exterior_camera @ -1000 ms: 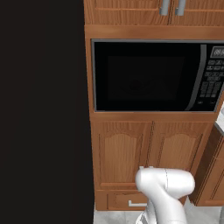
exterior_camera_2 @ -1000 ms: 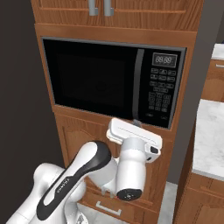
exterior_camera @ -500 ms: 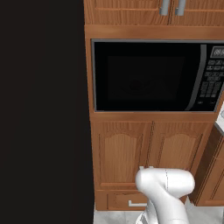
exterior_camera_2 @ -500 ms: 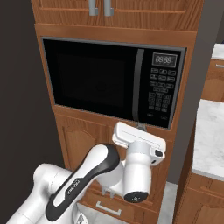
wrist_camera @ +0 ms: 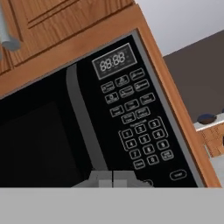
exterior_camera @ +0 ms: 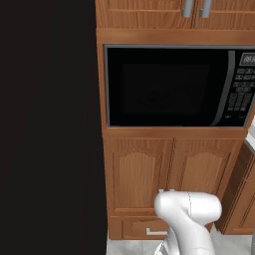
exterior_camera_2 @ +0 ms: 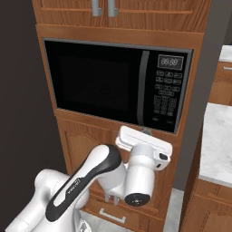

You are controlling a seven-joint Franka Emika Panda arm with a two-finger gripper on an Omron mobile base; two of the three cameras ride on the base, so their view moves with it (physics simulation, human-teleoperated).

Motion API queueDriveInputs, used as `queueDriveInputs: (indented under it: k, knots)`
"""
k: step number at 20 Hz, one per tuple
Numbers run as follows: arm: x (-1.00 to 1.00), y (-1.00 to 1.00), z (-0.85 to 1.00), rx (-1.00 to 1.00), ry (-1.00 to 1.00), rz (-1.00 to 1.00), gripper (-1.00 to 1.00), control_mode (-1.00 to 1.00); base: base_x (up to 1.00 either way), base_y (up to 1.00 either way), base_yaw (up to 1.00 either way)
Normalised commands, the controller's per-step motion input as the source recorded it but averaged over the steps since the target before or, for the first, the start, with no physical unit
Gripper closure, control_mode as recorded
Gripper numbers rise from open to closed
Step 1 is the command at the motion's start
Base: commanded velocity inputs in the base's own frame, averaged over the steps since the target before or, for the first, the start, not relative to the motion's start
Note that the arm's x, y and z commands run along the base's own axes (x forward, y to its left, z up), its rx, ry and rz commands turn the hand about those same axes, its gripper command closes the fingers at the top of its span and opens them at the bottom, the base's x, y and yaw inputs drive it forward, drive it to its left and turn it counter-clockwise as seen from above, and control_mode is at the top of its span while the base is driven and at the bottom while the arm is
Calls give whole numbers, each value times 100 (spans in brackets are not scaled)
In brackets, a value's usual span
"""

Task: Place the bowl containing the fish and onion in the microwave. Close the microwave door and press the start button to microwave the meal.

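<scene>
Hand view, rolled to one side: we are looking up at the microwave (wrist_camera: 109, 122), its keypad strip (wrist_camera: 140, 131) running down the right of the black front under a digital display (wrist_camera: 113, 61). Our gripper (wrist_camera: 113, 177) is sitting low against that front, just below the keypad and beside the foot of the curved handle bar (wrist_camera: 85, 127) — its two fingertips (wrist_camera: 103, 179) pressed together, pinching nothing.

From the right base view, we are seeing the microwave door (exterior_camera_2: 97, 84) lying flush and shut in the wooden cabinet tower (exterior_camera_2: 113, 20), the dark window giving nothing away of the inside. We cannot tell from here where the bowl, the fish or the onion are. Our white arm (exterior_camera_2: 86, 181) is reaching up from below the microwave, the hand held close under its lower right corner, in front of the lower cabinet doors (exterior_camera: 164, 174).

To the right of the microwave, a pale stone counter (exterior_camera_2: 217, 140) is standing apart from the tower's side. Above the microwave, two grey handles (exterior_camera_2: 102, 7) are hanging on the upper doors — and to its left, a dark wall (exterior_camera: 47, 124) is running the full height.
</scene>
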Motion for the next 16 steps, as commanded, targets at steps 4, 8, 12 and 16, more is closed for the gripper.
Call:
queueDriveInputs:
  k: [4, 8, 12, 16]
  knots:
    - [0, 0, 1, -11, 9, -10, 100, -100, 0, 0, 0]
    - [9, -5, 0, -3, 5, -4, 100, -100, 0, 0, 0]
    - [20, -4, 0, 0, 1, 0, 100, -100, 0, 0, 0]
    - [23, -9, 0, 0, 0, 0, 100, -100, 0, 0, 0]
